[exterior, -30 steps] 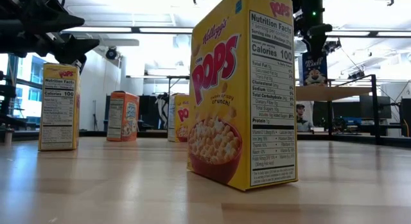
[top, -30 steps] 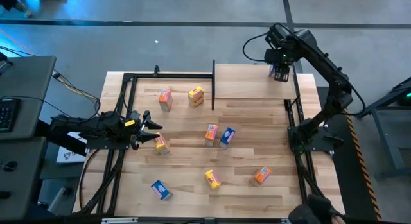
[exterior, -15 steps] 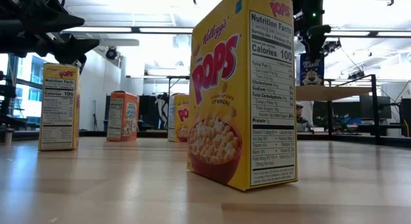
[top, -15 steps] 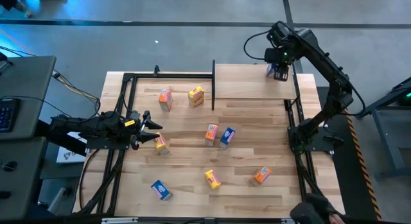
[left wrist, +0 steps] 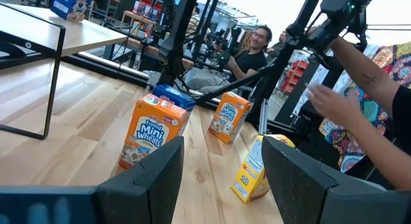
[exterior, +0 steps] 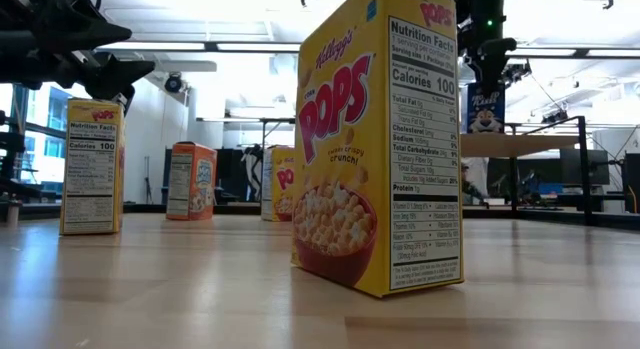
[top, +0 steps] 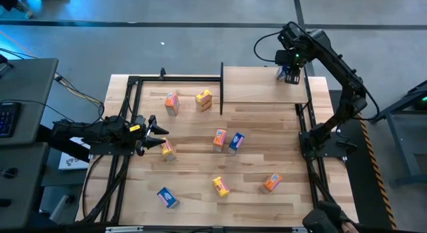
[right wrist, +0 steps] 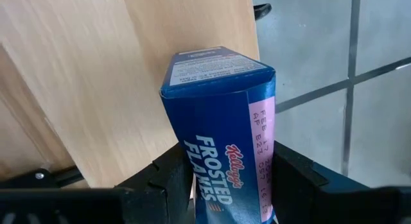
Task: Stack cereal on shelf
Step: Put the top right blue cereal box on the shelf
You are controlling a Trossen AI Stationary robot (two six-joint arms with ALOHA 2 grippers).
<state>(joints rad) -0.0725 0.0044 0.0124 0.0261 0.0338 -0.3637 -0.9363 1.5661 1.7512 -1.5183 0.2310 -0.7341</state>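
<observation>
The shelf [top: 260, 86] stands at the table's far right. My right gripper [top: 290, 74] is over its far right corner, shut on a blue cereal box [right wrist: 221, 121], which also shows in the low view [exterior: 487, 107]. My left gripper [left wrist: 221, 185] is open and empty at the table's left side [top: 157, 134], next to a yellow box [top: 167, 150] standing on the table. More boxes stand on the table: orange [top: 172, 103], yellow [top: 203, 99], orange [top: 219, 139], blue [top: 235, 142], yellow [top: 220, 186], orange [top: 271, 183], blue [top: 167, 197]. My right gripper pinches the blue box between its two fingers, one on each side of its upper part [right wrist: 192, 161]. The fingers come from above, pointing down. The box hangs upright below them [exterior: 487, 114]. Its lower end is at the shelf board [exterior: 520, 144]; whether it rests there I cannot tell.
The shelf's black post and frame [top: 221, 86] stand at its left edge. Black rails [top: 127, 126] run along the table's left and right sides [top: 303, 126]. A person sits beyond the table, and a hand [left wrist: 334, 102] reaches in near it.
</observation>
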